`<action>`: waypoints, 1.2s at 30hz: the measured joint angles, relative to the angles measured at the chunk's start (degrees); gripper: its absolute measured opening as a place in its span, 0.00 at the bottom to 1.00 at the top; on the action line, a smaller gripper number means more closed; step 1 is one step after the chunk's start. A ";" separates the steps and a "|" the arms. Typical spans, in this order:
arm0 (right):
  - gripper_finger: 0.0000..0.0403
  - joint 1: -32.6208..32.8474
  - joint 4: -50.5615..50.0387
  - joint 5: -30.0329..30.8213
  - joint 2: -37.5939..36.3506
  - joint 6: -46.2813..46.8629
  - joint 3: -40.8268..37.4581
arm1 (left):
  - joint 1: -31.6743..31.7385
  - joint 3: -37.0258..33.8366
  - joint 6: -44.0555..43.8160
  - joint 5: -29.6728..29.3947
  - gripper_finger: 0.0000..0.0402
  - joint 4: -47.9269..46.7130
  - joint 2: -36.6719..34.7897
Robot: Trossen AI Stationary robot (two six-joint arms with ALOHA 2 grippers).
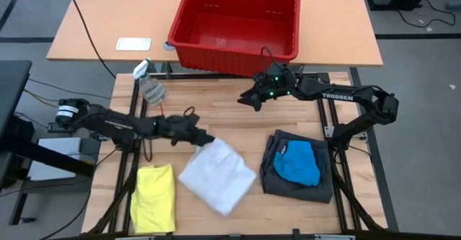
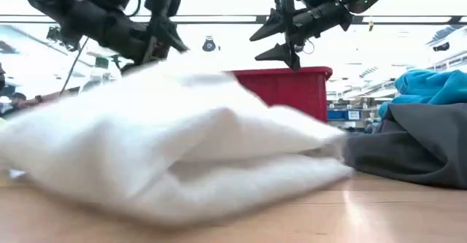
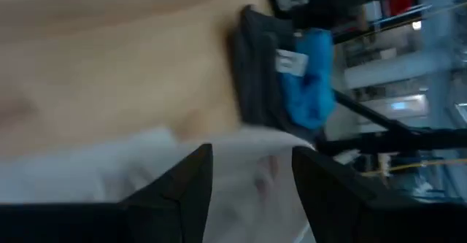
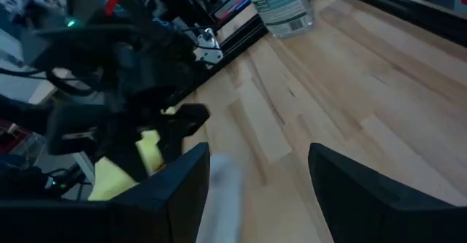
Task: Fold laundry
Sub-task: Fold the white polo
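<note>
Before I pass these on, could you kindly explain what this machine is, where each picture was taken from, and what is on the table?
These are two dark robot arms at a wooden table, folding laundry. One picture looks straight down, one looks level along the tabletop, and one comes from each arm's wrist. On the table lie a yellow shirt, a white garment, and dark grey shorts with a bright blue piece on top. A spray bottle stands near the back, and a red basket sits behind. The left gripper is at the white garment's edge, fingers apart over the cloth. The right gripper hovers open and empty.
</note>
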 joint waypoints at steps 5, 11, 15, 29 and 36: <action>0.59 -0.87 -0.31 0.00 0.00 1.34 0.00 | 1.43 0.00 0.40 5.33 0.48 -11.68 2.10; 0.59 -1.02 -1.13 2.09 0.00 0.16 0.01 | -4.53 -0.07 -6.19 6.52 0.48 -17.98 6.71; 0.59 -0.99 -1.69 1.21 0.00 -0.01 0.01 | -11.31 -0.07 -14.88 6.41 0.48 -10.15 8.95; 0.59 1.89 -5.02 -0.39 0.00 -2.62 0.02 | -30.21 1.94 -29.56 -6.50 0.48 -1.26 11.13; 0.59 4.78 -12.89 1.73 0.00 -5.45 0.02 | -31.12 1.99 -29.92 -6.45 0.48 -7.31 11.10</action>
